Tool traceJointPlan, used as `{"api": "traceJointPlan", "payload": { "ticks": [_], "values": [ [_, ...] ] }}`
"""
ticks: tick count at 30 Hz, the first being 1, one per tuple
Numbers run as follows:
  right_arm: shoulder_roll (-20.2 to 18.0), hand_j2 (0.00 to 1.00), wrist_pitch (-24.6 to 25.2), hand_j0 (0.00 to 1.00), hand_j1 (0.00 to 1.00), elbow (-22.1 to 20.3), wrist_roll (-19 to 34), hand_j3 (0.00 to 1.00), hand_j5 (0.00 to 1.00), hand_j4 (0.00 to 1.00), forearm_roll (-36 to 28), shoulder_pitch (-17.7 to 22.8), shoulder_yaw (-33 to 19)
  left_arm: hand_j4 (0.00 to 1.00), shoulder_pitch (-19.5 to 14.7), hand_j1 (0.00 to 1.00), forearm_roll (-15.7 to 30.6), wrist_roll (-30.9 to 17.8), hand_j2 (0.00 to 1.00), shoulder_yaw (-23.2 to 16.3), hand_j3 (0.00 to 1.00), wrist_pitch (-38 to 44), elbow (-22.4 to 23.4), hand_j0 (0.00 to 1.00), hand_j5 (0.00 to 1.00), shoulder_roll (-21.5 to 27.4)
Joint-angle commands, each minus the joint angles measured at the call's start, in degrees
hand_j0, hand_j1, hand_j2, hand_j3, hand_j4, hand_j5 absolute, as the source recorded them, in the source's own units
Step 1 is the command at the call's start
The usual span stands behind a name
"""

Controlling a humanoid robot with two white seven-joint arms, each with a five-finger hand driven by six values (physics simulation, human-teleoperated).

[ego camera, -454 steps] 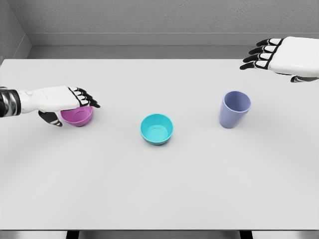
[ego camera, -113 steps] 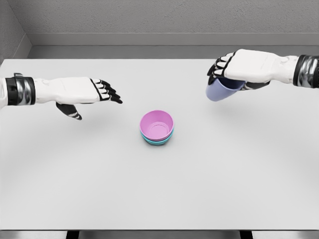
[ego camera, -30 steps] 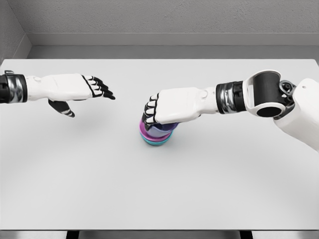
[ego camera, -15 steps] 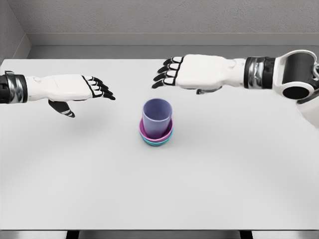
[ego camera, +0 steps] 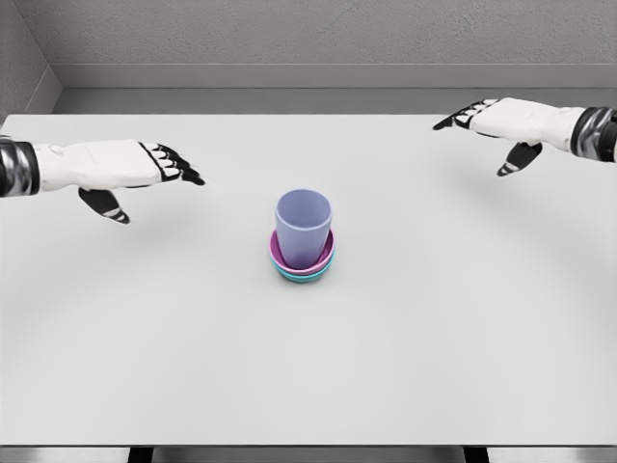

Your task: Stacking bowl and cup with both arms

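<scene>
Evidently Stacked, Both Hands Clear

The lavender cup [ego camera: 304,225] stood upright inside the pink bowl [ego camera: 302,262], which nested in the teal bowl [ego camera: 303,275] near the middle of the white table [ego camera: 308,367]. The left hand [ego camera: 111,169] and right hand [ego camera: 506,121] hovered well apart from the stack, fingers extended, holding nothing. Judging by this, nothing remained to stack.

White hands [ego camera: 106,166], black fingertips [ego camera: 183,174]

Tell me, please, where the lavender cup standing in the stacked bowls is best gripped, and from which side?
Grip the lavender cup around its exposed upper wall, probably from the side. It stands upright, mouth up, and the pink bowl hides its base, so only the upper part is reachable.
</scene>
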Motion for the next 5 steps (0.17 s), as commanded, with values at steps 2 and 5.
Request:
{"api": "traceJointPlan", "payload": {
  "ticks": [2,5],
  "values": [
    [-0.2,1.0,0.2,1.0,1.0,0.3,0.0,1.0,1.0,1.0,-0.4,0.0,-0.3,1.0,0.5,1.0,0.4,0.0,1.0,0.0,1.0,0.1,0.8,1.0,1.0,0.1],
    [-0.2,1.0,0.2,1.0,1.0,0.4,0.0,1.0,1.0,1.0,-0.4,-0.1,-0.5,1.0,0.8,1.0,0.3,0.0,1.0,0.0,1.0,0.1,0.7,1.0,1.0,0.2]
  ]
}}
